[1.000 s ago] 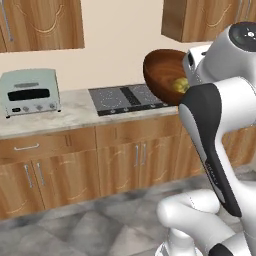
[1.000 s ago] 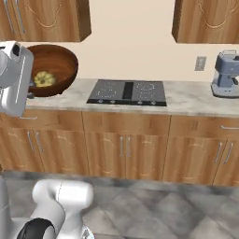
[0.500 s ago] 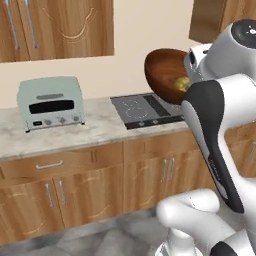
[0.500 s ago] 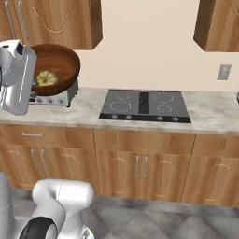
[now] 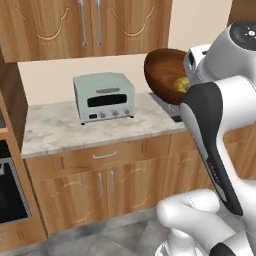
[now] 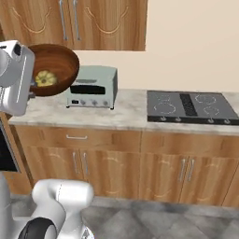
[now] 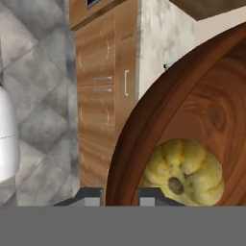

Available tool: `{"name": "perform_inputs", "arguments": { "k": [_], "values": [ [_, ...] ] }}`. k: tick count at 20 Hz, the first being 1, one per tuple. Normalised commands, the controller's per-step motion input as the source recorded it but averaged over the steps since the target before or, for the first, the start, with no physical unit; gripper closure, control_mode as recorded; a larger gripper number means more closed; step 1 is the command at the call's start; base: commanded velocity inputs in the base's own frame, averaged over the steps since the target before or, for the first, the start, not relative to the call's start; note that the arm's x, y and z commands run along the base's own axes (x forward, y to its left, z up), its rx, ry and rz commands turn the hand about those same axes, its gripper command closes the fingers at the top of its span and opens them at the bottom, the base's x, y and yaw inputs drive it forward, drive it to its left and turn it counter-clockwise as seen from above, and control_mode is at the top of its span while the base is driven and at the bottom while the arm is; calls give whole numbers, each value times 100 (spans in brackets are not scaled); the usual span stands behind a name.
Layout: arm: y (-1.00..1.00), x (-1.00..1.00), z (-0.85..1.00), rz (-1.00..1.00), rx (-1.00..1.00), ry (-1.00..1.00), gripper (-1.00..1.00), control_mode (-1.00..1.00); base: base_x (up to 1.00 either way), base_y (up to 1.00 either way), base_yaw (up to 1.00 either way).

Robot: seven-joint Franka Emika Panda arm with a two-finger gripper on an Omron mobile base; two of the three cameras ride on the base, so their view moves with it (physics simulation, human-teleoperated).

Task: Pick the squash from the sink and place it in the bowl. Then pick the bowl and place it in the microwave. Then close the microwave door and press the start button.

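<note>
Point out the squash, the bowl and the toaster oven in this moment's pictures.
squash [image 7: 185, 170]: hand view, on its ribbed yellow skin above the stem end.
bowl [image 6: 60, 60]: right base view, on the wooden inner wall right of the squash.
toaster oven [image 5: 105, 97]: left base view, on its front door.

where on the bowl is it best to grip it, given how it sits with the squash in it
Probably the rim. The bowl is wide and shallow with a thin wall, so one finger goes inside and one outside. That is how the pincer sits in the hand view, straddling the edge nearest the arm. The bowl is carried tipped, and the squash rests low beside that edge.
</note>
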Motion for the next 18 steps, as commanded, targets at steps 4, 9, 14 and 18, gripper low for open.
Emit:
{"name": "perform_inputs", "arguments": {
  "k": [4,9,14,18],
  "values": [
    [0,0,0,0,0,0,100,100,7,100,0],
    [0,0,0,0,0,0,100,100,7,100,0],
    [0,0,0,0,0,0,100,100,6,100,0],
    [0,0,0,0,0,0,100,100,5,97,0]
  ]
}}
